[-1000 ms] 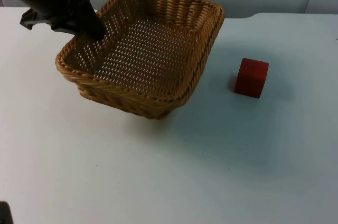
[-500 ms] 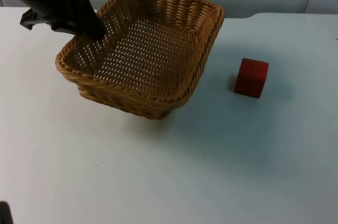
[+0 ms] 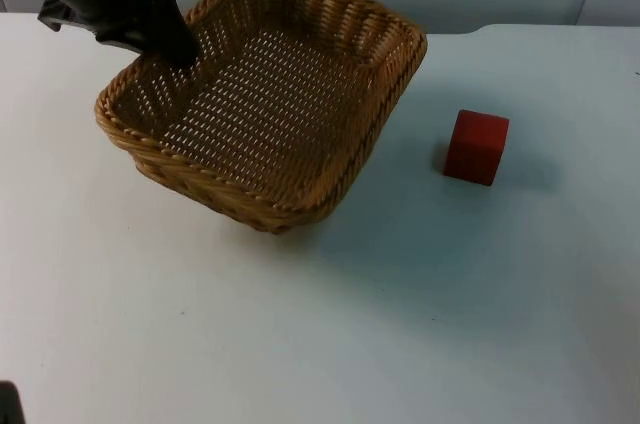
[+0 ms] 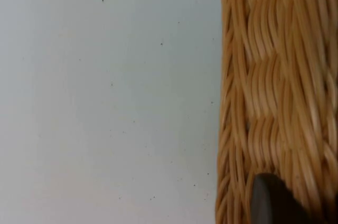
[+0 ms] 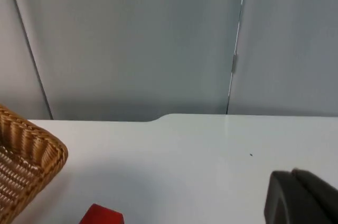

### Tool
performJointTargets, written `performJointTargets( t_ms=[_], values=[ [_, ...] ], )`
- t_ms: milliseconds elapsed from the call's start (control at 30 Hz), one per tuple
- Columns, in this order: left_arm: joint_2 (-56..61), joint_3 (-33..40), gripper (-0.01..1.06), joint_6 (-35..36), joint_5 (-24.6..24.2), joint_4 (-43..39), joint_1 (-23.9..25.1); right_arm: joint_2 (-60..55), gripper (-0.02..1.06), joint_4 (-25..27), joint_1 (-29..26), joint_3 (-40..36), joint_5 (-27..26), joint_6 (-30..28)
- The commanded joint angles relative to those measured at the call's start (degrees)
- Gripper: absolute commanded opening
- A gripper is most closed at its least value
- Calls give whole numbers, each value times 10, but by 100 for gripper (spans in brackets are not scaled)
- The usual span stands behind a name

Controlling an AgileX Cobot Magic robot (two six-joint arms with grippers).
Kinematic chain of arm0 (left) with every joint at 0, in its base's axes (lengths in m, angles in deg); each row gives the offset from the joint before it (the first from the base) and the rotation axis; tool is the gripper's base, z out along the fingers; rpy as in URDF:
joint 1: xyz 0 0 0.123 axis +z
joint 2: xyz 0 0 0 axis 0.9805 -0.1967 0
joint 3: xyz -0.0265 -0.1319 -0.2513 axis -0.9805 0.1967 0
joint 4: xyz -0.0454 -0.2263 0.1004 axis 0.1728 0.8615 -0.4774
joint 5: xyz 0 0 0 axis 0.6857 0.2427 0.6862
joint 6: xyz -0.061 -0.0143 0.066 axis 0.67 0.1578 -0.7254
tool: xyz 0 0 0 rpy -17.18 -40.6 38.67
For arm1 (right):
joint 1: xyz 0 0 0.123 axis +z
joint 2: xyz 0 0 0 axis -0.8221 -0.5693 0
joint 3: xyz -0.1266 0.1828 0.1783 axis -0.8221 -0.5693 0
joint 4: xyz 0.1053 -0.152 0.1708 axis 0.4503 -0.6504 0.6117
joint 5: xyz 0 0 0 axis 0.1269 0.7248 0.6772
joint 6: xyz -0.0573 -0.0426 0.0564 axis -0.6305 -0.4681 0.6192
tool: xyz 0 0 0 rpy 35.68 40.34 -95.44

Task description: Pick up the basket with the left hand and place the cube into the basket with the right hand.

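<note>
One basket (image 3: 262,109) in left gripper (image 3: 178,47) (apparently lifted), red cube (image 3: 476,147) apart.

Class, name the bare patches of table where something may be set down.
Bare table lies in front of the basket and the red cube, and between them. Crowded at the basket's far left rim, where the left gripper grips.

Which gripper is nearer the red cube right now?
Right. Its gripper moves high above the table with the red cube just ahead; the left gripper grips the basket rim, across the basket.
</note>
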Motion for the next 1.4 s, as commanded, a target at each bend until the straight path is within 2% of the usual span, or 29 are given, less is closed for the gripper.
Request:
performJointTargets(
  t_ms=[0, 133, 333, 433, 467, 533, 567, 733, 767, 800, 867, 900, 967, 1100, 1200, 1367],
  values=[
    [12, -6, 0, 2, 6, 12, -4, -52, 0, 1, 0, 29, -10, 5],
    [12, -6, 0, 2, 27, 8, -4, -110, 0, 1, 0, 62, -10, 23],
    [12, -6, 0, 2, 34, 8, -4, -193, 0, 17, 0, 92, 32, 23],
    [12, -6, 0, 2, 34, 8, -4, -226, 5, 15, 0, 100, 42, 21],
    [12, -6, 0, 2, 34, 8, -4, -244, 9, 15, 0, 106, 45, 11],
    [12, -6, 0, 2, 34, 8, -4, -287, 26, 15, 10, 125, 66, -22],
    [12, -6, 0, 2, 34, 8, -4, -287, 26, 15, 10, 125, 66, -22],
    [12, -6, 0, 2, 34, 8, -4, -371, 75, 15, 61, 186, 115, -85],
    [12, -6, 0, 2, 34, 8, -4, -371, 75, 15, 61, 186, 115, -85],
    [12, -6, 0, 2, 34, 8, -4, -385, 86, 15, 73, 197, 117, -95],
    [12, -6, 0, 2, 34, 8, -4, -409, 98, 15, 94, 211, 120, -119],
    [12, -6, 0, 2, 34, 8, -4, -409, 98, 15, 94, 211, 120, -119],
    [12, -6, 0, 2, 34, 8, -4, -445, 105, 15, 120, 223, 121, -154],
    [12, -6, 0, 2, 34, 8, -4, -487, 105, 30, 133, 231, 121, -156],
    [12, -6, 0, 2, 34, 8, -4, -524, 105, 60, 136, 230, 110, -156],
    [12, -6, 0, 2, 34, 8, -4, -557, 105, 60, 136, 230, 96, -156]
  ],
)
